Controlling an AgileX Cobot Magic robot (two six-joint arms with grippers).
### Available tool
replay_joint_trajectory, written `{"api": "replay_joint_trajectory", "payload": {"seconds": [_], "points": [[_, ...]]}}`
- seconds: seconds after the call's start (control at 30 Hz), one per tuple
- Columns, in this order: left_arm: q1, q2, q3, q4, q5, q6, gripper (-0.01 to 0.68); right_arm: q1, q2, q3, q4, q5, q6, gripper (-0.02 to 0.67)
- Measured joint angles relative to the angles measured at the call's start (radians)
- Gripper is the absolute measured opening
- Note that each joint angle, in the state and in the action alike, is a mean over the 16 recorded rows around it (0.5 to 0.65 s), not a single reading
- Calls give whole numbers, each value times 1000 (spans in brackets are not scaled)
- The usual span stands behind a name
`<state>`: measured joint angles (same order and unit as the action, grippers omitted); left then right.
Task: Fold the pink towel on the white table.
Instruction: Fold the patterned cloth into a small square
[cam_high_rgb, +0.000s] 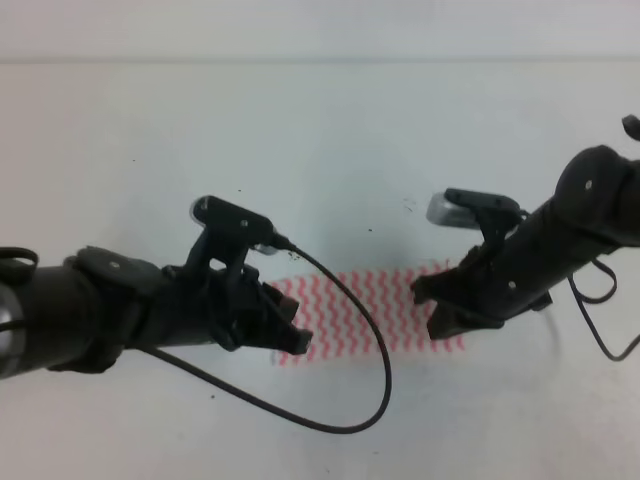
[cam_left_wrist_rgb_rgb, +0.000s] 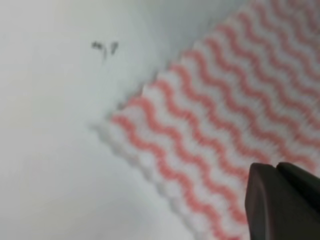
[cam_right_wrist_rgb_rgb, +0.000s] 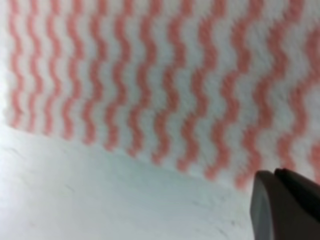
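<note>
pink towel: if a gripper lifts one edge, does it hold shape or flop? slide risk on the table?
Likely floppy: the pink towel lies thin and flat on the white table, with almost no raised edge in the left wrist view. Probably very light, so a lifted end should drape rather than stay stiff. It may slide or bunch when pushed, since the tabletop looks smooth; actual friction can't be judged.

Both ends of the pink towel (cam_high_rgb: 350, 305) sit only partly hidden under my grippers. Left gripper (cam_high_rgb: 290, 335) and right gripper (cam_high_rgb: 432, 305) are dark lumps — I can't read the jaws. Both wrist views are blurred, each showing only one cut-off fingertip (cam_left_wrist_rgb_rgb: 282, 202).
</note>
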<state>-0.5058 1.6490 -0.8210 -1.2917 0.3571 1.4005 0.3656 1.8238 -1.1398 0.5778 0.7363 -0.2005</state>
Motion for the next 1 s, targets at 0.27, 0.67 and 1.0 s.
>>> {"api": "replay_joint_trajectory", "payload": {"seconds": [0.27, 0.67, 1.0], "points": [[74, -59, 1, -57, 114, -57, -3, 0, -86, -34, -21, 20, 26, -18], [164, 19, -1, -210, 228, 55, -3, 0, -250, 93, -39, -129, 95, -18], [166, 152, -49, -334, 289, 154, -3, 0, -251, 157, -18, -257, 123, -18]]}}
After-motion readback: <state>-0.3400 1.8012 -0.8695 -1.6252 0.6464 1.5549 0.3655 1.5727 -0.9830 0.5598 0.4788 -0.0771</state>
